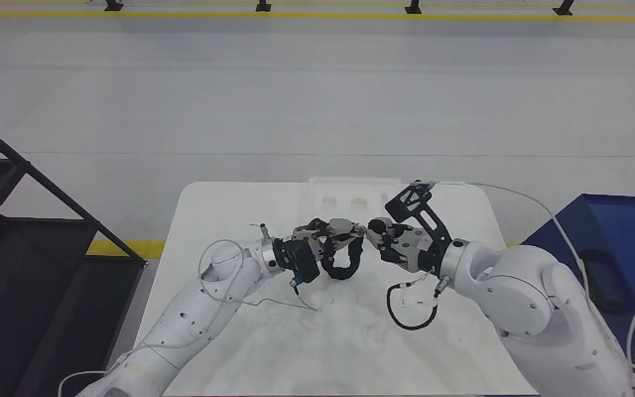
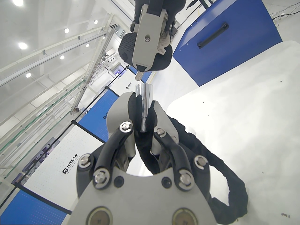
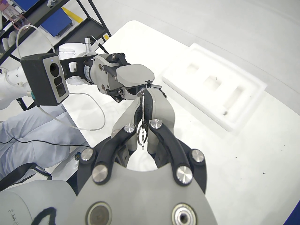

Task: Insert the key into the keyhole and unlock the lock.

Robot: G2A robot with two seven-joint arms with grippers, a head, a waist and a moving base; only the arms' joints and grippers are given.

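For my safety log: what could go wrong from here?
1. The key tip looks slightly off the end of the lock; pushing might jam it or shift it in the right end effector.
2. The left end effector pinches only the smooth chrome body, so the lock could twist during turning.

In the left wrist view, a white dotted wall panel (image 2: pixel 46 176) in the room behind carries a round dark logo with one word in dark capital letters beside it, large and sharp enough to read. A blue panel (image 2: pixel 93 122) next to it carries part of the same dark logo, and a farther panel (image 2: pixel 131 83) carries the same dark logo, both too small to make out. In the right wrist view, a pale arm cover (image 3: pixel 35 202) bears a small wave symbol with three grey capital letters beside it.
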